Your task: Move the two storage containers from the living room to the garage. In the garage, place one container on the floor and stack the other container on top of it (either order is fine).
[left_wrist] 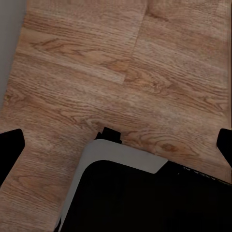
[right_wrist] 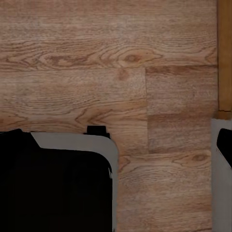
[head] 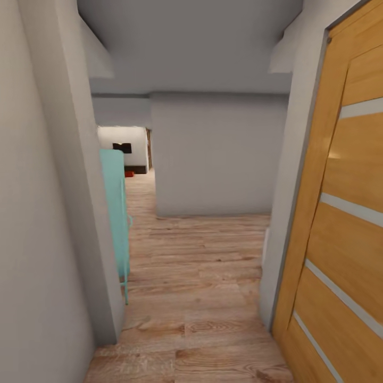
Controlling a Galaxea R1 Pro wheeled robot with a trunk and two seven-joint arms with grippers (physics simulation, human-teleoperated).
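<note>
1. Right now I am in a hallway, looking along a light wood plank floor (head: 197,276) that runs from the near edge toward a grey wall (head: 218,154) at the far end.
2. On my right stands a wooden door (head: 346,213) with pale glass slits, shut in its frame; on my left a white wall (head: 48,213) ends at a corner, and just past it a pale turquoise piece of furniture (head: 114,207) leans out on thin legs.
3. Far off on the left, through an opening, I see a bright room (head: 125,149) with a dark shape on its wall and a small red-orange thing (head: 129,174) low on its floor. It may be one of the bins, but it is too small to tell.
4. My wrist cameras look down on planks (left_wrist: 121,72) and on the dark, grey-edged bulk of my own base (left_wrist: 140,198).
5. As for my claws, black tips sit at the far edges of the left wrist view (left_wrist: 10,145) and one at the edge of the right wrist view (right_wrist: 224,142); I cannot tell how wide either claw stands, and nothing lies between the tips.
6. My judgement: no bin is carried, none sits on dark concrete, so the task is barely begun.
7. Left to do: reach the far room, fetch both bins, bring them to the garage, set one down and stack the other.
</note>
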